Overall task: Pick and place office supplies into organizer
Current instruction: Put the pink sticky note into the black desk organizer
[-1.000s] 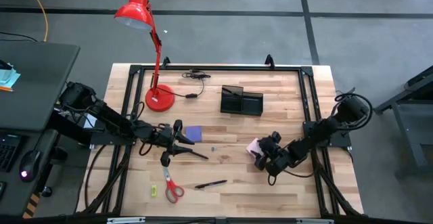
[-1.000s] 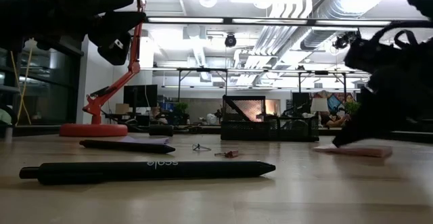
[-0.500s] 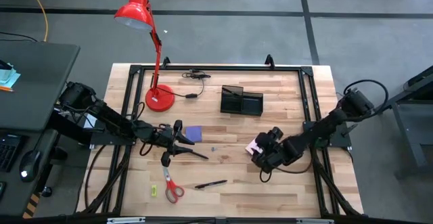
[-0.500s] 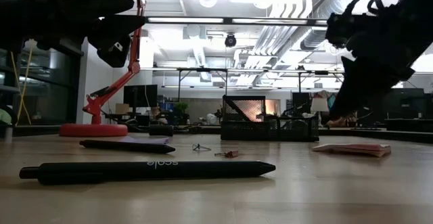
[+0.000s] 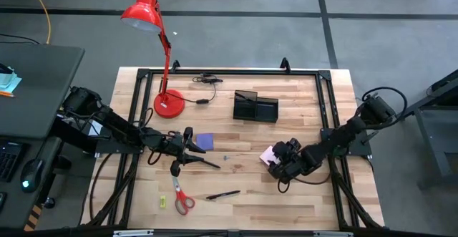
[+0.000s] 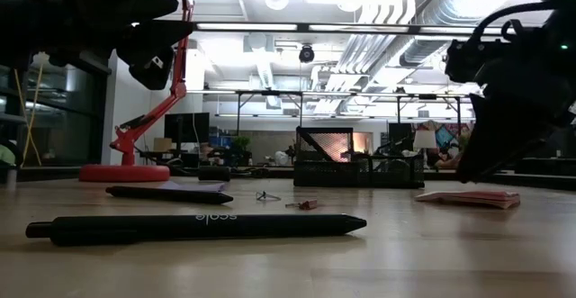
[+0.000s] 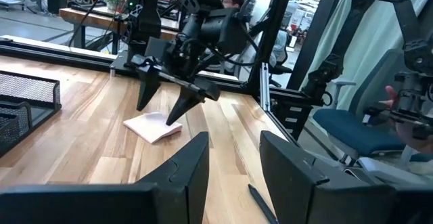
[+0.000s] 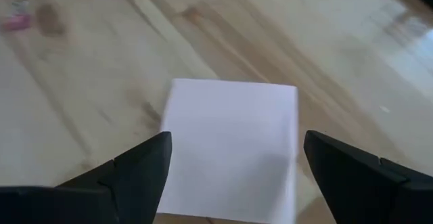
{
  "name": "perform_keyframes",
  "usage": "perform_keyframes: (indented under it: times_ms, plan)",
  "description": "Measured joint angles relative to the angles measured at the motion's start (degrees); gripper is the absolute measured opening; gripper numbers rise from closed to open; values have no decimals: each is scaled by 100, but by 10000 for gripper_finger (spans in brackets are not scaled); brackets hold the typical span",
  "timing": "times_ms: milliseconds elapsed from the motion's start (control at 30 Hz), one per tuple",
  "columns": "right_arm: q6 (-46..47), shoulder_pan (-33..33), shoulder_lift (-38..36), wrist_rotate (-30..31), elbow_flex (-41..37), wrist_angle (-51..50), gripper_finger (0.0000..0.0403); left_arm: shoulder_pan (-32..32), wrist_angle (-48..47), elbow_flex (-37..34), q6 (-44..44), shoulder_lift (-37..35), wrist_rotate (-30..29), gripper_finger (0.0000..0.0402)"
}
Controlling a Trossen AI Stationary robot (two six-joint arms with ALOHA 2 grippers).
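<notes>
My right gripper (image 5: pixel 275 165) hangs just above the table with its fingers (image 8: pixel 139 170) spread wide and nothing between them. Straight under the gap, apart from both tips, lies the pink note pad (image 8: pixel 230 146), flat on the wood. Beyond my hand, toward the far edge, stands the black organizer (image 5: pixel 255 107), well apart from me. Out across the table my left gripper (image 5: pixel 187 150) hovers with its fingers (image 7: pixel 193 173) a narrow gap apart and bare. Just beside it lie the purple note pad (image 5: pixel 204 141) and a black pen (image 5: pixel 205 162). Nearer the front edge lie another pen (image 5: pixel 223 194), the red-handled scissors (image 5: pixel 181 197) and a small yellow-green piece (image 5: pixel 162 202).
</notes>
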Motion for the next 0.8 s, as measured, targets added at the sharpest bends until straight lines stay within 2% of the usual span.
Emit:
perform_keyframes:
  times_ms: [133, 433, 800]
  plan:
    - [-147, 4, 69, 3, -28, 301, 333, 1, 1, 0, 0, 0, 0, 117]
    - [8, 11, 610, 195, -6, 308, 332, 1, 1, 0, 0, 0, 0, 117]
    - [124, 35, 671, 150, -13, 354, 324, 0, -15, 0, 0, 0, 0, 118]
